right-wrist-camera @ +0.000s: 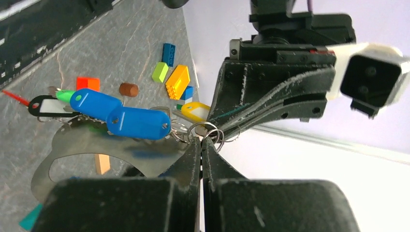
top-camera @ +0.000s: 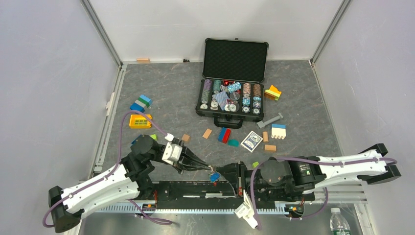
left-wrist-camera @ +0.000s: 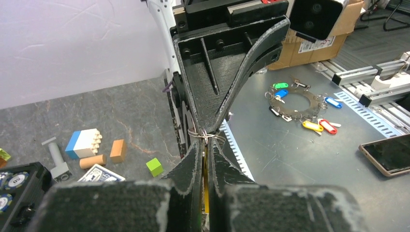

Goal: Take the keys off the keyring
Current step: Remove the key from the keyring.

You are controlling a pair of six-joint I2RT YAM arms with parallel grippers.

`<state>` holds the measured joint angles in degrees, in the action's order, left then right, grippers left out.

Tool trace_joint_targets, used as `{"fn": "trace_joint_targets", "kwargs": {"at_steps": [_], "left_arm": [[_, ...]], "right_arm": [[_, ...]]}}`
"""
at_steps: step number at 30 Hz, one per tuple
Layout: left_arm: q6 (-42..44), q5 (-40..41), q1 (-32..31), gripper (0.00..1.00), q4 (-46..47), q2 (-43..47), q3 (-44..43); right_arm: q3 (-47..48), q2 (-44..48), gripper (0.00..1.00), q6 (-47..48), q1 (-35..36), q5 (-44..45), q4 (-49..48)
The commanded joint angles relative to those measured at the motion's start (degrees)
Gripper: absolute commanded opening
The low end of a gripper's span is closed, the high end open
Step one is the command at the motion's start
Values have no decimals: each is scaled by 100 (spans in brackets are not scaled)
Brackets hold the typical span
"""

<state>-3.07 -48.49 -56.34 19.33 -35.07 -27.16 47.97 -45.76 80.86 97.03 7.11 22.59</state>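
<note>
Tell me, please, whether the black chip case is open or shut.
Open: the chip case has its lid upright, with rows of chips exposed.

The left arm and right arm stretch low from the lower left and lower right toward the lower middle of the top view, where the left tool and right tool meet tip to tip, each pinched shut on the keyring.

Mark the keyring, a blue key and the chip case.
keyring (right-wrist-camera: 202, 123): right wrist view, top arc of the wire.
blue key (right-wrist-camera: 138, 123): right wrist view, middle of its plastic cover.
chip case (top-camera: 236, 59): top external view, foam of the open lid.
</note>
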Motion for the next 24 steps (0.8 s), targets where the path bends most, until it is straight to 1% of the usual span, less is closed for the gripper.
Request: {"fn": "trace_joint_targets", "kwargs": {"at_steps": [1, 5, 8, 11, 14, 20, 24], "left_arm": [[101, 44, -18, 3, 387, 95, -298], [21, 85, -18, 3, 460, 73, -303], [-30, 110, -18, 3, 493, 47, -316], [-83, 232, -18, 3, 500, 27, -317], [-165, 364, -16, 4, 536, 3, -329], [-251, 595, -18, 3, 536, 62, -286], [-247, 868, -17, 3, 544, 178, -201]], "right_arm": [[-66, 220, 0, -1339, 26, 254, -1142], [-335, 369, 0, -2214, 26, 393, -1821], [-218, 256, 0, -2892, 24, 741, -2004], [-190, 182, 0, -3081, 25, 579, -2042], [-320, 170, 0, -3332, 26, 538, -2418], [-449, 176, 0, -3913, 26, 1076, -2934], [-750, 320, 0, -4009, 25, 1175, -3351]]}}
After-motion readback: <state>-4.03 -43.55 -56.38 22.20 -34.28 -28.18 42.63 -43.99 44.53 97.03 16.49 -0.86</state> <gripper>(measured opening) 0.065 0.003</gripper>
